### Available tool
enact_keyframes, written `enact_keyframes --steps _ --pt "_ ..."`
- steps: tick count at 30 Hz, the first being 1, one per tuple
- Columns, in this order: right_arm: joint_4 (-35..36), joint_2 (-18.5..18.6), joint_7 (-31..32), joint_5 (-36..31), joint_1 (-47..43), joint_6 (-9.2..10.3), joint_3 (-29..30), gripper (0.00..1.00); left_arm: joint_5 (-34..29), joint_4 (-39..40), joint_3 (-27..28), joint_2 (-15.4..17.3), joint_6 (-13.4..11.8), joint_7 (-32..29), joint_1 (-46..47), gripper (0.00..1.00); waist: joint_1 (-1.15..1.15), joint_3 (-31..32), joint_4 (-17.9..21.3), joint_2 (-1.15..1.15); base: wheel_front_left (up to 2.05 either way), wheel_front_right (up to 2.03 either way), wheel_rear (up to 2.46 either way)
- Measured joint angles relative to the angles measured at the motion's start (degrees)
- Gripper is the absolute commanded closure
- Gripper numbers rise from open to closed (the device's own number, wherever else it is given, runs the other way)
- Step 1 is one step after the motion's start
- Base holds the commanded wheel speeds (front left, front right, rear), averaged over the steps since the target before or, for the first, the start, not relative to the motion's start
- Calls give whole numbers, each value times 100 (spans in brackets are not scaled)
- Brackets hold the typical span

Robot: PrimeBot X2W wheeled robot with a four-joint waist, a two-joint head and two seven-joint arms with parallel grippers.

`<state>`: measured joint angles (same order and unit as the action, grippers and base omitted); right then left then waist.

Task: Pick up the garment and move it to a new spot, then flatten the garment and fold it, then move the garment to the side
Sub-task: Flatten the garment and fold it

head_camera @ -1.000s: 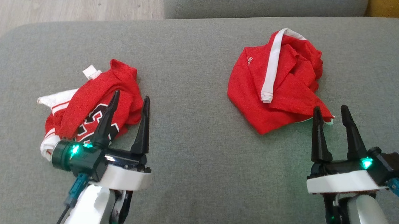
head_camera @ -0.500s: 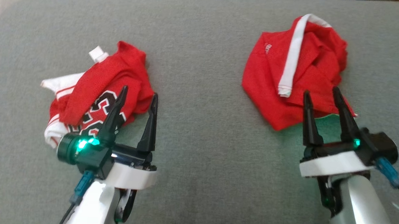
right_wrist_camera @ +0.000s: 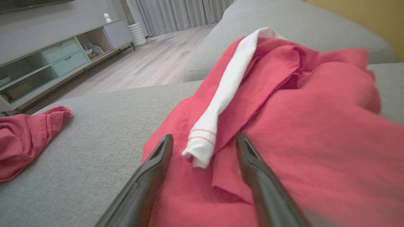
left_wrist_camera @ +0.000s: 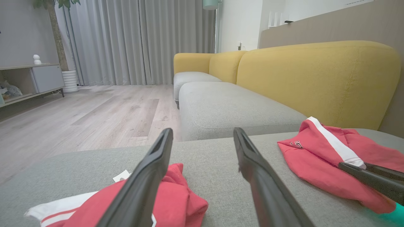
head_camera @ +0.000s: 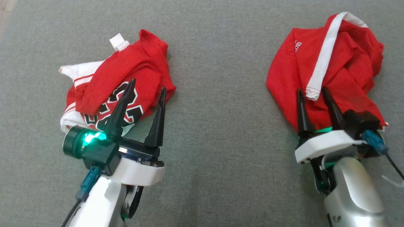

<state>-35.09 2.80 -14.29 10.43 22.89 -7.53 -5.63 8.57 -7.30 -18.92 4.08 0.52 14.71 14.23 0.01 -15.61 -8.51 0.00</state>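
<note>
Lying in a crumpled heap at the right of the grey cushion (head_camera: 216,93), the striped garment (head_camera: 347,75) is red with a white band (head_camera: 322,60) running down its middle. The right gripper (head_camera: 311,91) sits low at the heap's near edge with its jaws spread. Its two dark fingers (right_wrist_camera: 148,179) point over the red cloth on either side of the band's hemmed end, and nothing is pinched between them. Whether the tips press into the fabric I cannot tell.

Well apart, at the left of the same cushion, a lettered jersey (head_camera: 129,66) lies bunched, red with black and white characters and a white trim. The left gripper (head_camera: 148,85) hangs at its near right edge, jaws also spread and empty, one finger over the lettering and the other over bare cushion. Beyond the cushion, the left wrist view shows a yellow sofa back (left_wrist_camera: 315,78) and a wooden floor (left_wrist_camera: 94,110).
</note>
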Motion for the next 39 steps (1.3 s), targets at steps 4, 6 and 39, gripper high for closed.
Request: enact_keyframes --steps 4,6,39 --pt "-392 5 0 67 269 0 -93 56 -7 -1 22 -24 0 0 1 0 0 -62 -56 0 0 0 0" --pt "-467 10 0 86 358 0 -133 100 -7 -8 23 -36 0 0 1 0 0 -63 -68 0 0 0 0" --pt "2342 704 1145 355 2352 0 -423 100 58 -5 293 -110 -33 0 -668 0 -1 1081 411 0 0 0 0"
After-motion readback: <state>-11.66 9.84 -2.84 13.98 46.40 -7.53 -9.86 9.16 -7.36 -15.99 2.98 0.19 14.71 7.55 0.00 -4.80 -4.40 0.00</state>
